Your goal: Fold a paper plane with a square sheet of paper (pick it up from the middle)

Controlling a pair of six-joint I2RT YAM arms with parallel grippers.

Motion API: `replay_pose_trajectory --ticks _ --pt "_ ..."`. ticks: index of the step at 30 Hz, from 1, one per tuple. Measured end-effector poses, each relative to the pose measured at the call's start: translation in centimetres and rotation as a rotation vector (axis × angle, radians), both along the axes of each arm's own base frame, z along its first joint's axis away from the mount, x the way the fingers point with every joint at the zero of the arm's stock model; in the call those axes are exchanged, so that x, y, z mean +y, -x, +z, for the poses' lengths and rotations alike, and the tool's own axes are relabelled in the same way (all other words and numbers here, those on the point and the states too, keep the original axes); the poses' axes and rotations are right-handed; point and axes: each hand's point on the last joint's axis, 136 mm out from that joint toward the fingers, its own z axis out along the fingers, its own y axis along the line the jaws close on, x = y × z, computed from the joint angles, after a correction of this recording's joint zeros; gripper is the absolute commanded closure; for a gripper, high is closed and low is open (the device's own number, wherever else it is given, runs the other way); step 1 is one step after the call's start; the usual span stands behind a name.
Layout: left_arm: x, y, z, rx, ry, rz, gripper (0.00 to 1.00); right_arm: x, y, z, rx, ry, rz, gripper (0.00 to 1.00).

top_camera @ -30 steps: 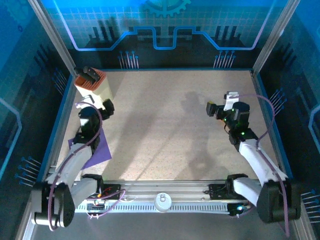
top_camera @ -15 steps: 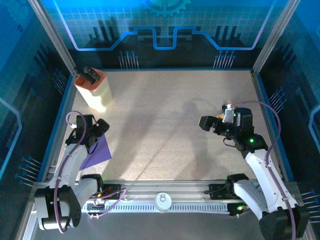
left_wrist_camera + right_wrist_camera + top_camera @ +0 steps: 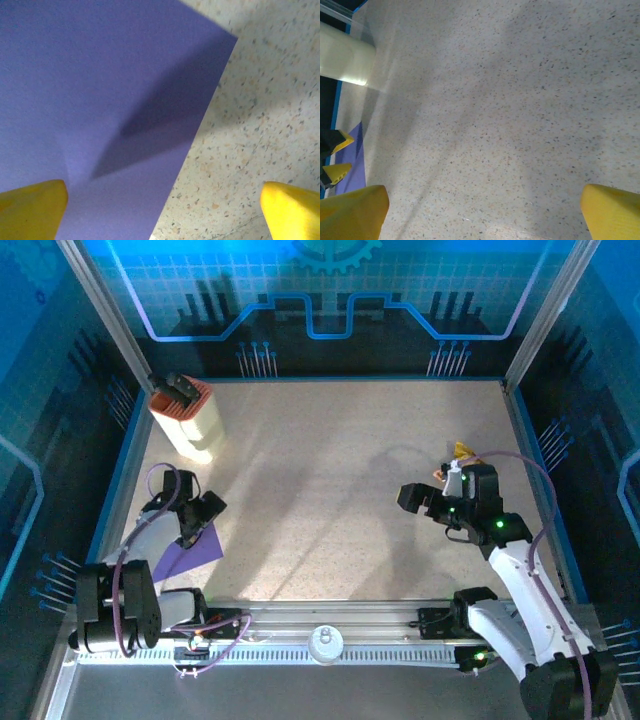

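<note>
At the far left of the counter (image 3: 330,460), near the back corner, stands a tall cream box (image 3: 188,425) with an orange top, upright and well apart from the other things.

In front of it, in the near-left corner, the left gripper (image 3: 198,525) hangs low over the square sheet of paper (image 3: 203,546). The sheet is purple and lies flat on the counter, with no fold in the part that I can see; the left arm covers some of it in the top view. In the left wrist view the gripper is wide open and holds nothing: one yellow fingertip (image 3: 31,207) is above the purple sheet, the other is above the bare speckled surface. The right edge of the sheet runs between them, and a dark shadow lies across the paper. I cannot tell if the fingertips touch the paper or are only just above it.

The middle of the counter carries only shadows.

At the right side, the right gripper (image 3: 409,497) is above bare counter and points toward the left - well apart from the sheet. It is also wide open, with nothing between its yellow fingertips (image 3: 353,212). In its wrist view the cream box, the purple sheet and the left gripper appear far away at the left edge.

Just behind the right arm, a small yellow-orange packet (image 3: 462,450) lies on the counter.
</note>
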Motion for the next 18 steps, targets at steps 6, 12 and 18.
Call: replay_pose_trajectory --ticks 6,12,18 --pt "-2.6 -1.2 -0.2 -0.051 0.090 -0.056 0.00 -1.2 0.9 0.8 -0.043 0.036 -0.050 0.01" --pt "-10.8 -1.7 0.3 -0.081 0.181 -0.254 0.00 -1.4 2.4 -1.3 -0.017 -0.008 -0.093 0.01" --pt "-18.6 0.1 0.8 -0.050 0.253 -0.391 0.00 -0.3 3.3 -4.9 0.086 -0.118 -0.114 0.01"
